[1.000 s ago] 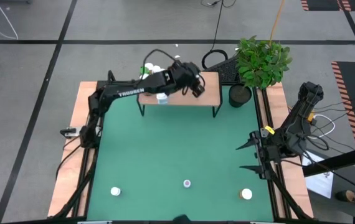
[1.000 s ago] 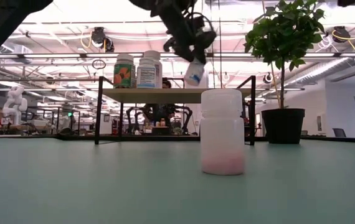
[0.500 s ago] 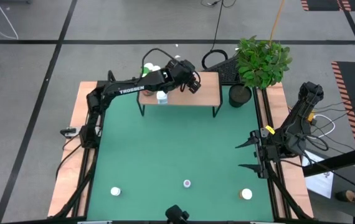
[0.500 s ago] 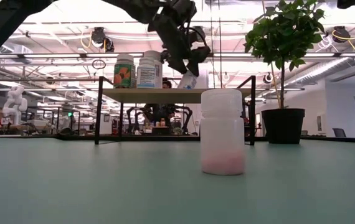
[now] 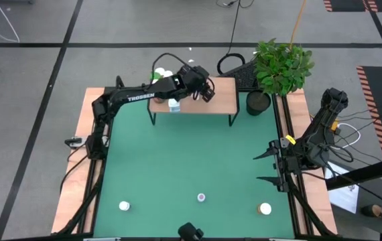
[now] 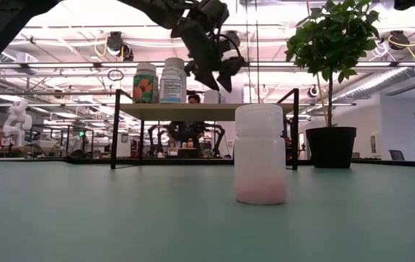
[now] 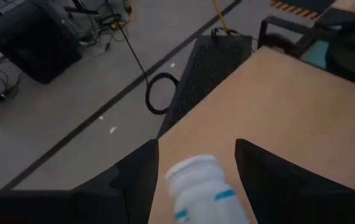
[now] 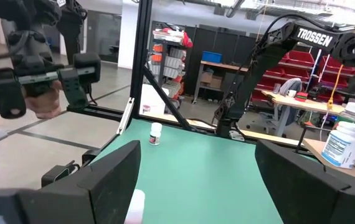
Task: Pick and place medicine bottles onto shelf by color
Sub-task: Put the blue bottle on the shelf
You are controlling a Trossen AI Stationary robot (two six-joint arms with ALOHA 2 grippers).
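While I look straight down, my left pincer (image 5: 206,89) is stretched over the shelf (image 5: 222,102) at the back of the counter (image 5: 191,154), with a white bottle (image 5: 173,104) on the wood under the arm and two more caps behind it. My right pincer (image 5: 267,167) waits spread wide at the counter's right edge. Three bottles (image 5: 200,197) stand in a row along the near side.

From counter height, an orange-labelled bottle (image 6: 145,82) and a blue-labelled one (image 6: 173,80) stand on the shelf, the left pincer's fingers parted above it just to their right. A large white bottle (image 6: 259,154) stands close in front.

On the left wrist camera, a white bottle with blue markings (image 7: 203,190) sits between my two fingers (image 7: 139,180) with a gap on either side, released, on the shelf top.

On the right wrist camera, both fingers (image 8: 111,177) stand far apart, gripping nothing.
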